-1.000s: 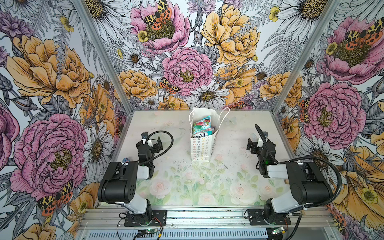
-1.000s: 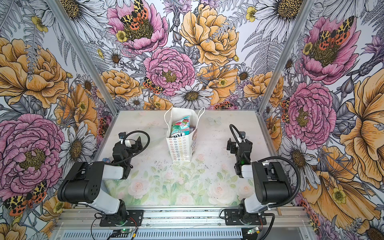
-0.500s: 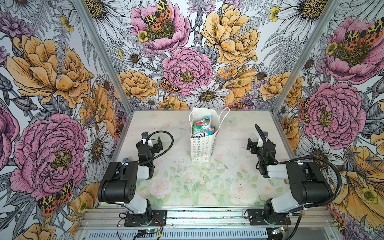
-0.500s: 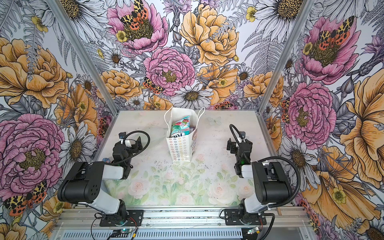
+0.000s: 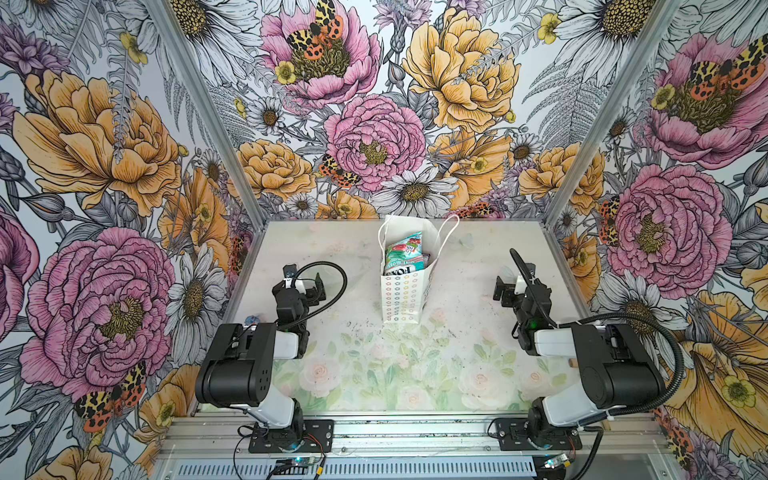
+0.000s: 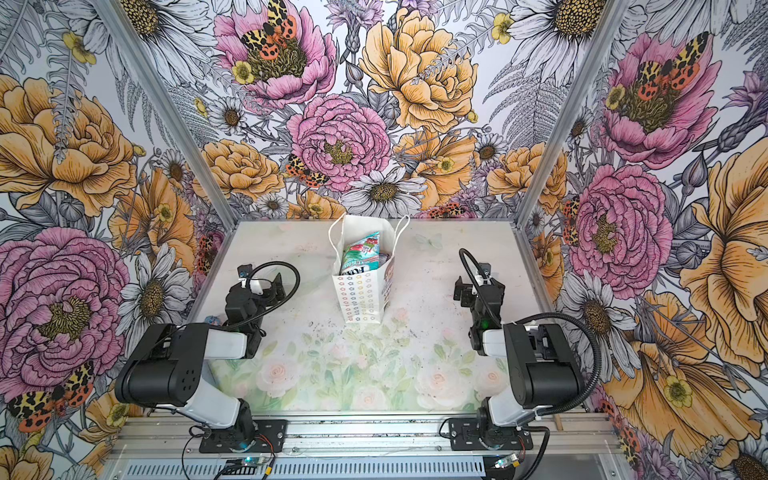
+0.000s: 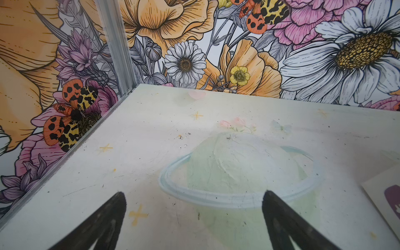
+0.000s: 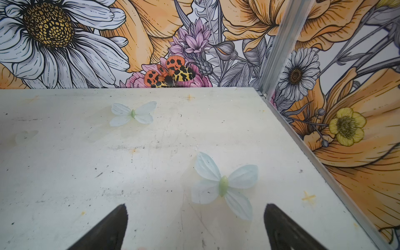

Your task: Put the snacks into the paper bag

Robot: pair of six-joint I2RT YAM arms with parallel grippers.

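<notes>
Since the snacks (image 5: 403, 253) already stand inside the paper bag (image 5: 401, 299), upright at the bench's (image 5: 374, 374) far middle, left gripper (image 7: 193, 197) and right gripper (image 8: 194, 207), both wide open and empty, should avoid its handles.

Paper bag (image 5: 401, 299): matt white paper, smooth; thin cord handles. Snacks (image 5: 402, 254) inside: glossy crinkled film, catching light. Table (image 5: 374, 365): matt printed sheet, scuffed, dark specks. Corner posts (image 5: 197, 95): bare brushed metal. Walls (image 5: 104, 166): matt floral print. Arm housings (image 5: 232, 374): matt black plastic. Cable conduit (image 5: 345, 280): ribbed black plastic.
</notes>
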